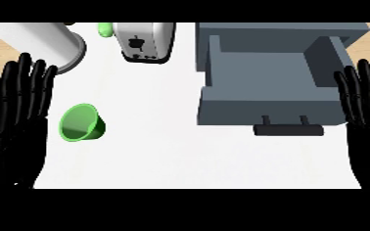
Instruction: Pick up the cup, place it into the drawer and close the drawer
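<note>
Bare counter (180,161) between cup (81,123) and open drawer (264,85); toaster (145,41) at 12 o'clock.

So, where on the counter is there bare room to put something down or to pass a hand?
The widest bare patch of the white counter lies in front of the open grey drawer and right of the green plastic cup. A narrower strip runs between the silver toaster and the drawer. The far left is crowded: white cylinder, toaster, open left hand.

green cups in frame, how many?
1. The green cup stands upright on the counter, lower left, beside the left hand. A small green object by the toaster is unidentifiable.
</note>
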